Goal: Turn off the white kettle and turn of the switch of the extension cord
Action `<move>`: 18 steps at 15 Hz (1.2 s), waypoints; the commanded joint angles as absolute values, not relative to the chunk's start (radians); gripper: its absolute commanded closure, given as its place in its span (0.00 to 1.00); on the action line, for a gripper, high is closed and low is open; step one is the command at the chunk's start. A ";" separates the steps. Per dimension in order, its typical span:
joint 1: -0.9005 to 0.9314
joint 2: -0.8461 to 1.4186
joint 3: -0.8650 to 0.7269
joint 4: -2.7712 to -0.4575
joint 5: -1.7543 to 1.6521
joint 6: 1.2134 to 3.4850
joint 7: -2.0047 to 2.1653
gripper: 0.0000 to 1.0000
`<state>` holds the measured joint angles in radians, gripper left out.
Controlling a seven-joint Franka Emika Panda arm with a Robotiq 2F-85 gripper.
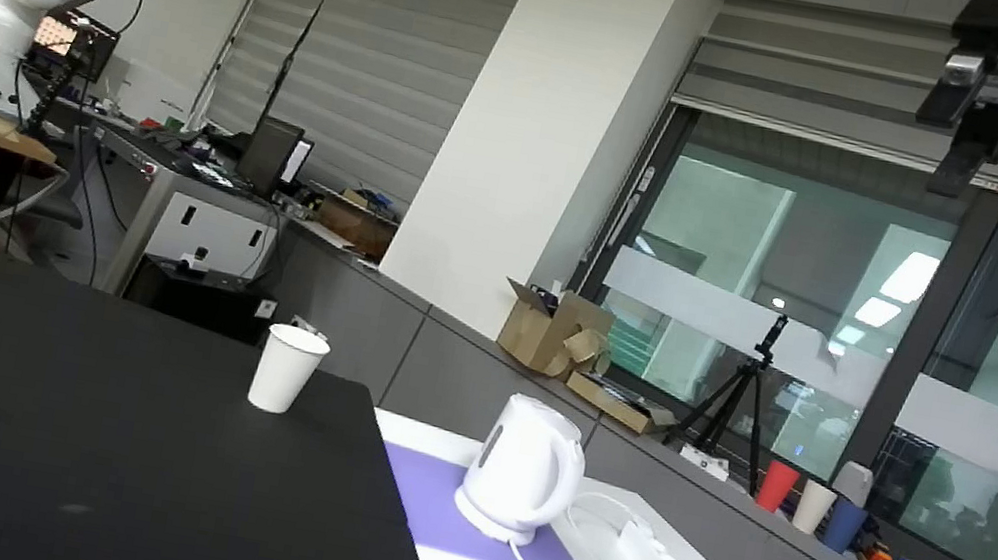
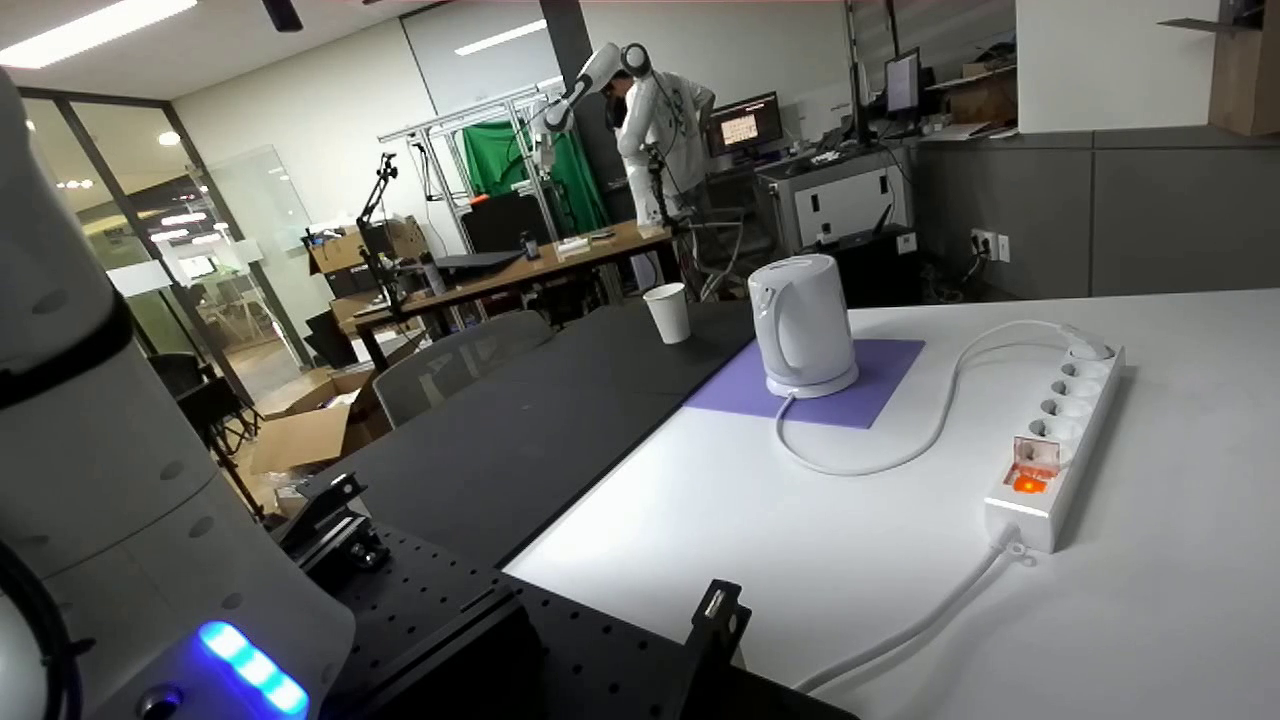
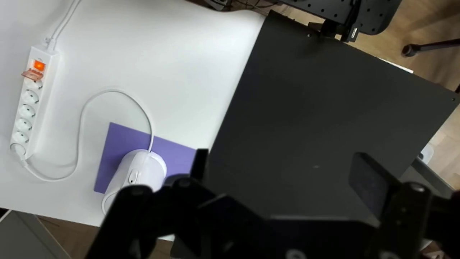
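Observation:
The white kettle [image 1: 519, 466] stands upright on a purple mat on the white table. It also shows in an exterior view [image 2: 815, 325] and in the wrist view [image 3: 151, 171], partly hidden by the gripper. The kettle's own switch state cannot be told. The white extension cord [image 2: 1068, 425] lies beside it, also in the wrist view [image 3: 41, 104]. Its orange switch [image 2: 1028, 485] is lit, with the clear flap [image 2: 1037, 453] raised. The kettle's cable is plugged into its far-end socket. My gripper [image 3: 282, 160] is open and empty, high above the black table section, shown also in an exterior view [image 1: 950, 143].
The purple mat [image 2: 890, 375] borders the black table section [image 1: 124, 461]. A white paper cup [image 1: 286, 371] stands on the black section near the kettle. The white cable [image 2: 950, 390] curves between kettle and strip. A black perforated mounting plate [image 2: 600, 650] is at the robot's base.

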<state>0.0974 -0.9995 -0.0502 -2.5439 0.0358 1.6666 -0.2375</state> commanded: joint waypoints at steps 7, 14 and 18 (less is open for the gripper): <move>-0.039 -0.882 -0.224 -2.650 -0.109 2.041 -0.287 0.26; -0.095 -0.635 -0.354 -2.646 -0.076 2.365 -0.359 0.75; -0.075 -0.475 -0.364 -2.609 -0.035 2.509 -0.386 0.99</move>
<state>-0.0927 -0.5972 -0.3584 -2.6680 -0.0735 2.4492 -0.3619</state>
